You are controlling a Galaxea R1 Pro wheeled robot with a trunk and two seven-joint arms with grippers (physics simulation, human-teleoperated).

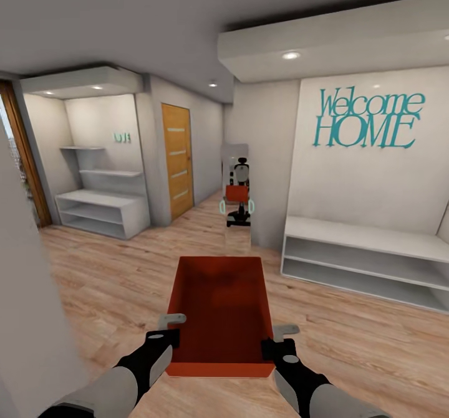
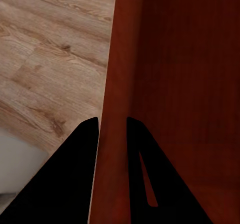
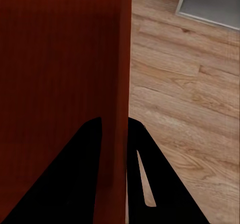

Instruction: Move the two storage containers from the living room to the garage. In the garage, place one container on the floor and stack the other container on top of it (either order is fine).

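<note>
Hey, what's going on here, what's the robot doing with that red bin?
The robot is carrying one orange-red bin in front of it, above a light wood floor. The left gripper pinches the bin's left wall and the right gripper pinches its right wall, one finger inside and one outside. The bin looks empty. Ahead are a wooden door, white shelves and a mirror reflecting the robot.

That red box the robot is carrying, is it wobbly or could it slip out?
The storage container looks stiff: its thin walls stay straight though held only at two sides. It seems light, being empty and lidless. It could slip or tilt, since the left gripper and right gripper each merely pinch a smooth wall between their fingers, with nothing underneath.
</note>
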